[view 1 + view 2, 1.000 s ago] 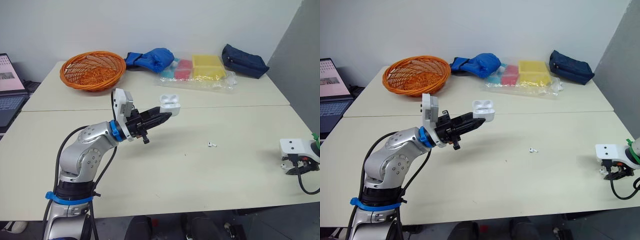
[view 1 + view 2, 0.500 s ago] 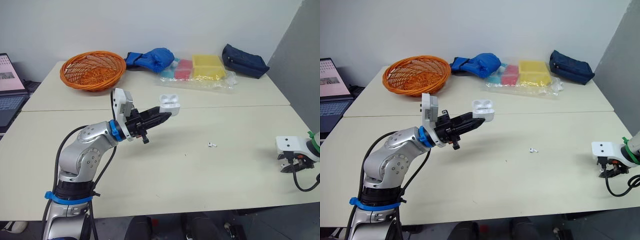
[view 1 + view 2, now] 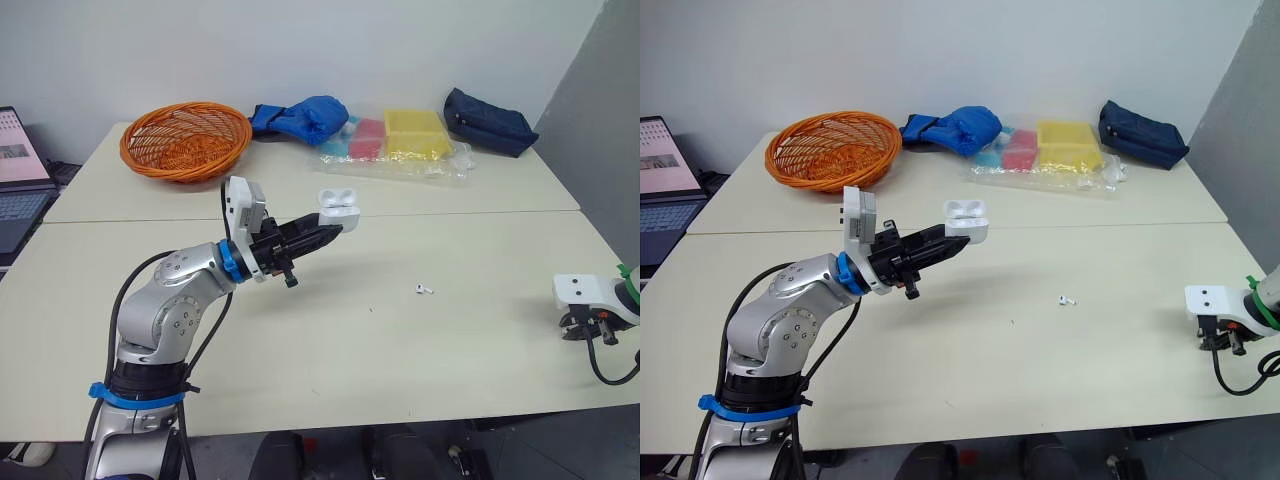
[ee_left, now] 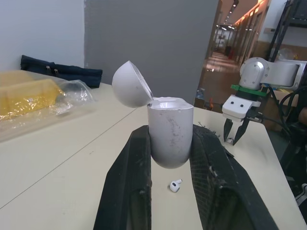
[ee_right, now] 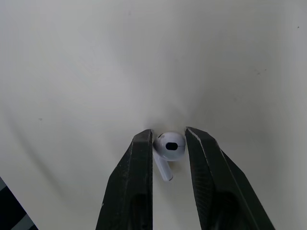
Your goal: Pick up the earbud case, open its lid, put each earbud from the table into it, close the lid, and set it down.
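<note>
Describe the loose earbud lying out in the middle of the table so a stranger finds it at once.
On the near cream table, look right of the left gripper holding the open white earbud case. The tiny white stemmed earbud lies alone on bare tabletop there, unlike the other earbud at the right gripper by the table's right edge.

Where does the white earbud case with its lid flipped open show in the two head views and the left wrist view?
Left eye view: the white earbud case is near the centre, held up at the tips of the left gripper.
Right eye view: the same case, near the centre.
Left wrist view: the case sits clamped between the black fingers.
Shared landmark: the loose white earbud on the cream table.
</note>
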Robot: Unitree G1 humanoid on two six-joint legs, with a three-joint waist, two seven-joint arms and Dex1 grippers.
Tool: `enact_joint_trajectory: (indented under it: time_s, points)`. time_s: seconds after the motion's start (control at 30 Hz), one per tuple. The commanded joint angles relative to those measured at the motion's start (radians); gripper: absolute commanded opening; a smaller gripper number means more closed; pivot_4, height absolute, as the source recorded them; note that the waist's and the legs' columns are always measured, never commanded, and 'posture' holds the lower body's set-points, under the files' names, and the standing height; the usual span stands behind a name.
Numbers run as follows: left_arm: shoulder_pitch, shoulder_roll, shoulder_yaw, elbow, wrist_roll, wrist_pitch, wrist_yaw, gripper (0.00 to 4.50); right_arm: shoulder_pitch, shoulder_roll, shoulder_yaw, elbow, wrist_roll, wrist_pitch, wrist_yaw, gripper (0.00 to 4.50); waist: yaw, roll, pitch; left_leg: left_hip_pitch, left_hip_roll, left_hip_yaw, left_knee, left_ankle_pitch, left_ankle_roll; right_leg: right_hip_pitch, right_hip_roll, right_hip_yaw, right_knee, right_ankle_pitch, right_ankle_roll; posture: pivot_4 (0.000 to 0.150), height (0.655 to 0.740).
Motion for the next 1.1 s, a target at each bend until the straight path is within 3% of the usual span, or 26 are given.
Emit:
enact_joint_trajectory:
  time_s: [0.03,0.43,0.53,0.63,0.97,1.07,1.1]
  points:
    - [-0.014,0.008,0.002,-0.029,-0.011,-0.007,-0.007,0.73,0.005,-0.021,-0.025,0.002,0.000,0.004,-0.003,1.10,0.000,0.000,0.000,0.000,0.000,0.000,0.000,0.000,0.000,0.000,0.000,0.000,0.000,0.000,0.000,0.150,0.7400]
    - [-0.027,0.009,-0.001,-0.016,-0.007,-0.008,-0.012,0.73,0.019,-0.016,-0.042,-0.007,0.016,0.060,-0.009,1.10,0.000,0.000,0.000,0.000,0.000,0.000,0.000,0.000,0.000,0.000,0.000,0.000,0.000,0.000,0.000,0.150,0.7400]
    - [-0.026,0.009,-0.002,-0.018,-0.008,-0.007,-0.011,0.73,0.017,-0.011,-0.044,-0.002,0.013,0.062,-0.024,1.66,0.000,0.000,0.000,0.000,0.000,0.000,0.000,0.000,0.000,0.000,0.000,0.000,0.000,0.000,0.000,0.150,0.7400]
    - [-0.026,0.012,-0.001,-0.017,-0.006,-0.007,-0.013,0.73,0.023,-0.014,-0.047,-0.011,0.017,0.068,-0.020,2.69,0.000,0.000,0.000,0.000,0.000,0.000,0.000,0.000,0.000,0.000,0.000,0.000,0.000,0.000,0.000,0.150,0.7400]
    - [-0.026,0.013,-0.004,-0.013,-0.002,-0.012,-0.013,0.73,0.031,-0.012,-0.052,-0.025,0.024,0.099,-0.011,2.69,0.000,0.000,0.000,0.000,0.000,0.001,0.001,0.000,0.000,0.000,0.000,0.001,0.000,0.001,0.001,0.150,0.7400]
    - [-0.027,0.014,-0.002,-0.012,-0.003,-0.011,-0.013,0.73,0.037,-0.013,-0.054,-0.035,0.028,0.106,-0.011,2.13,0.000,0.000,0.000,0.000,0.000,0.001,0.001,0.000,0.000,0.000,0.000,0.001,0.000,0.001,0.001,0.150,0.7400]
    - [-0.028,0.014,-0.002,-0.011,-0.003,-0.011,-0.013,0.73,0.039,-0.013,-0.055,-0.039,0.029,0.109,-0.011,1.73,0.000,0.000,0.000,0.000,0.000,0.001,0.001,0.000,0.000,0.000,0.000,0.001,0.000,0.001,0.001,0.150,0.7400]
